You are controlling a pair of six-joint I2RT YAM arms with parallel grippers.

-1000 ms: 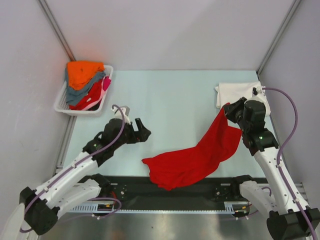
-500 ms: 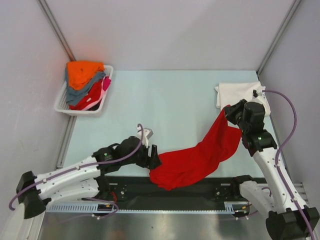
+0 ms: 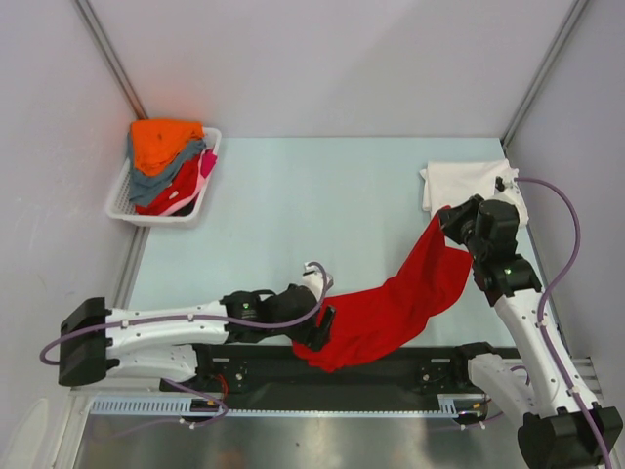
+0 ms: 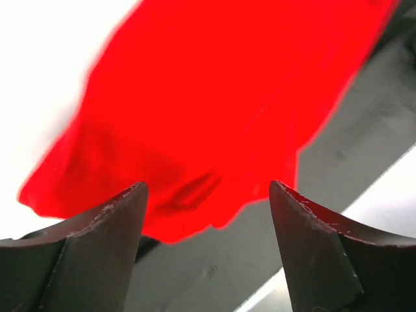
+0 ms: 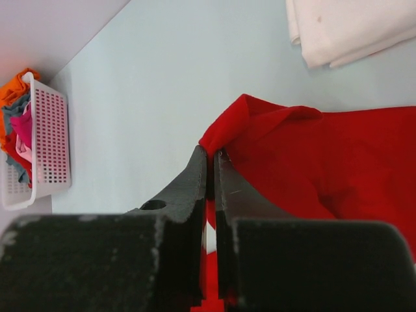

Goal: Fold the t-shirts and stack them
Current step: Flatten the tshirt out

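Note:
A plain bright red t-shirt (image 3: 391, 308) hangs stretched from my right gripper (image 3: 441, 219) down to the table's near edge. That gripper (image 5: 211, 153) is shut on a fold of its upper edge (image 5: 292, 149). My left gripper (image 3: 322, 327) is low at the shirt's near-left corner, open, its fingers (image 4: 97, 227) either side of the red hem (image 4: 195, 214) without touching it. A folded cream-white t-shirt (image 3: 469, 184) lies at the back right. Orange (image 3: 161, 142), grey-teal and red with pink trim shirts fill the basket.
The white mesh basket (image 3: 122, 205) stands at the back left by the wall. A black rail (image 3: 430, 366) runs along the near table edge under the red cloth. The pale table top (image 3: 312, 205) lies between basket and white shirt.
My left arm swung from mid-left down and right to the red shirt's near-left corner, its jaws narrowing a little but staying open. The right arm held still with the shirt.

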